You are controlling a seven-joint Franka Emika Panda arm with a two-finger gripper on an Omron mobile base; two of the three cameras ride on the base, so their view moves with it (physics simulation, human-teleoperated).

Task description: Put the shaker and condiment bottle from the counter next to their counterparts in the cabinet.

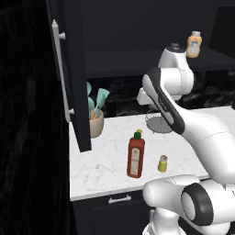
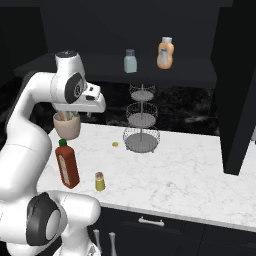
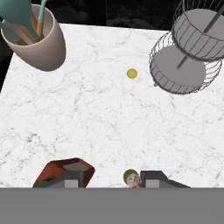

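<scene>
1. Hand view: the gripper [image 3: 109,179] is open and holds nothing.
2. Tiny yellow shaker with a grey cap [image 3: 131,178] sits at 6 o'clock on the white marble counter [image 3: 100,118].
3. Tall red-brown bottle with a green cap [image 3: 65,171] stands at 7 o'clock; a careless reach could tip it.

A tall red-brown condiment bottle [image 1: 135,157] with a green cap and pale label stands upright near the front edge of the white marble counter [image 1: 105,160]. Just beside it, apart from it, stands the tiny yellow shaker [image 1: 162,164] with a grey cap, also upright. Up on the dark shelf of the black cabinet [image 2: 165,75] stand the counterparts: a pale blue-grey shaker [image 2: 130,61] and a short orange bottle [image 2: 165,53], near each other, both upright. The cabinet door [image 1: 69,73] with its long silver handle hangs open.
</scene>
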